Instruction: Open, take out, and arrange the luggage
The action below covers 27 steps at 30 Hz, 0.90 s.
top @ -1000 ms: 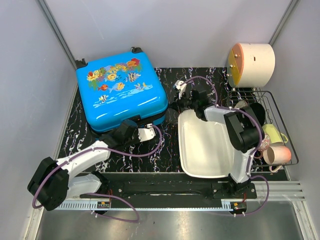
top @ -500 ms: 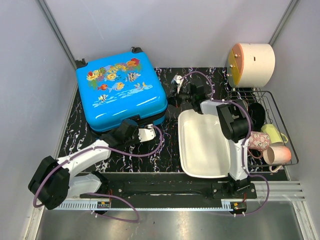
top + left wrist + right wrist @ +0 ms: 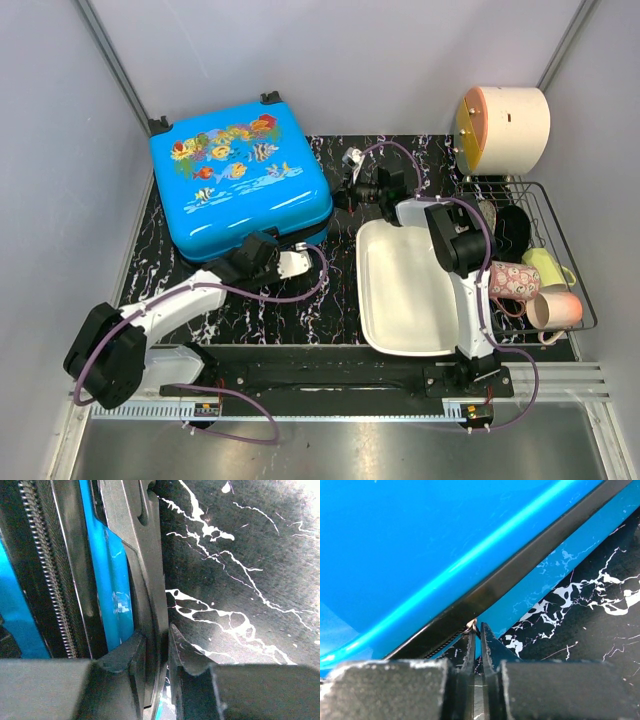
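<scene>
Luggage (image 3: 240, 190): closed, lying flat on the table (image 3: 340, 310), just left of the white basin (image 3: 405, 300) and reaching farther back than it.

Top view. Left gripper (image 3: 268, 248) at the near edge of the shell, left of the basin. Right gripper (image 3: 338, 198) at the side of the shell facing the basin, beyond the basin's far left corner. Wire rack (image 3: 545, 250) with cups right of the basin, well apart from both grippers. Hazard: sliding or pivoting of the whole case toward the basin under a sideways zip pull, judged likely with a hard shell on a smooth top. Cause: loss of the bracing grip at the near edge.

Left wrist view. Fingertips (image 3: 125, 655) drawn almost together, pinched on the black carry handle (image 3: 145, 555) of the case, with zip teeth (image 3: 42, 555) just beside it. Purchase only at the very tips. Hazard: slipping off the handle under load, with the case then left unbraced.

Right wrist view. Fingertips (image 3: 466, 650) all but closed at the black zip band (image 3: 520, 575), with a small pale tab (image 3: 472, 625) caught between them. Apparently the zipper pull; too small to confirm. Hazard: loss of the tab if drawn off the line of the band, followed by closed tips scraping along the shell with nothing opened. Hazard: jamming of the slider at a rounded corner if pulled hard rather than steered.
</scene>
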### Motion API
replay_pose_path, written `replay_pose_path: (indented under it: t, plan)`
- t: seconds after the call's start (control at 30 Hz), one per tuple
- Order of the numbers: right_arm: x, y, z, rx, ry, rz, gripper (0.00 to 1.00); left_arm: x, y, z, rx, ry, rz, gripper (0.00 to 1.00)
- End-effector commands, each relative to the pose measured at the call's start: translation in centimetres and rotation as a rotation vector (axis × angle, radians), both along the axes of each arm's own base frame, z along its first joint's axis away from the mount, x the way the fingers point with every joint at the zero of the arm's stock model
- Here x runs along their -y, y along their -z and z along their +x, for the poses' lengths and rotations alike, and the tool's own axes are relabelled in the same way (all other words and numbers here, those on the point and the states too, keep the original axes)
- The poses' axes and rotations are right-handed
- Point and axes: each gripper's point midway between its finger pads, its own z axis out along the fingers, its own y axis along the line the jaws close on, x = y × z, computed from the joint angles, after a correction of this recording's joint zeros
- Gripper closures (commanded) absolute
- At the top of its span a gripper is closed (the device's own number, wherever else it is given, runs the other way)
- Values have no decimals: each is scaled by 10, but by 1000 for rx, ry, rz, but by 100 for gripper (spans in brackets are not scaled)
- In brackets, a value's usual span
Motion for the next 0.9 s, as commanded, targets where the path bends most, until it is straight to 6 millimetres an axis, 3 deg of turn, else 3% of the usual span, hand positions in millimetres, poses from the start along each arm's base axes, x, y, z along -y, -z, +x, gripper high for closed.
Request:
replay_pose_path:
  t: [0.0, 0.03, 0.07, 0.1, 0.17, 0.23, 0.3, 0.33, 0.37, 0.43, 0.47, 0.53, 0.57, 0.63, 0.67, 0.7, 0.73, 0.77, 0.87]
  plan:
    - [8, -75, 41, 226, 150, 61, 85, -43, 25, -58, -294, -65, 160, 67]
    - [13, -75, 41, 214, 164, 47, 80, -36, 15, -55, -285, -68, 121, 56]
    - [16, -76, 41, 206, 174, 37, 68, -29, 9, -62, -327, -68, 79, 46]
    - [22, -78, 45, 205, 205, 26, 63, -16, -11, -52, -299, -66, 24, 34]
    - [35, -86, 48, 177, 245, 3, 55, 6, -40, -49, -303, -68, -84, 29]
    - [50, -93, 53, 168, 303, -36, 46, 23, -60, -50, -310, -62, -182, 13]
    - [66, -107, 59, 165, 358, -55, 33, 38, -95, -45, -282, -48, -271, 11]
    - [72, -105, 57, 130, 369, -81, 31, 47, -107, -48, -299, -43, -328, 11]
    - [77, -107, 57, 123, 384, -95, 29, 54, -134, -44, -273, -38, -381, 9]
    - [88, -115, 52, 117, 421, -145, 24, 63, -163, -41, -279, -75, -508, 1]
    - [90, -120, 49, 118, 428, -157, 23, 51, -188, -23, -229, -137, -580, 1]
    - [97, -132, 38, 96, 435, -184, 20, 39, -205, -5, -249, -222, -689, 1]
    - [98, -136, 33, 82, 433, -188, 19, 5, -225, 19, -194, -334, -750, 1]
    - [98, -144, 15, 14, 416, -196, 16, -19, -225, 43, -240, -440, -816, 1]
    - [96, -146, 7, -13, 402, -194, 16, -55, -235, 57, -205, -543, -860, 1]
    - [93, -147, -7, -51, 383, -213, 16, -71, -237, 64, -206, -591, -903, 1]
    - [90, -146, -15, -65, 372, -226, 16, -82, -233, 73, -247, -649, -967, 1]
    - [87, -144, -24, -80, 353, -236, 18, -114, -235, 81, -203, -734, -1004, 1]
    - [74, -140, -59, -120, 270, -259, 19, -164, -219, 93, -187, -887, -1068, 3]
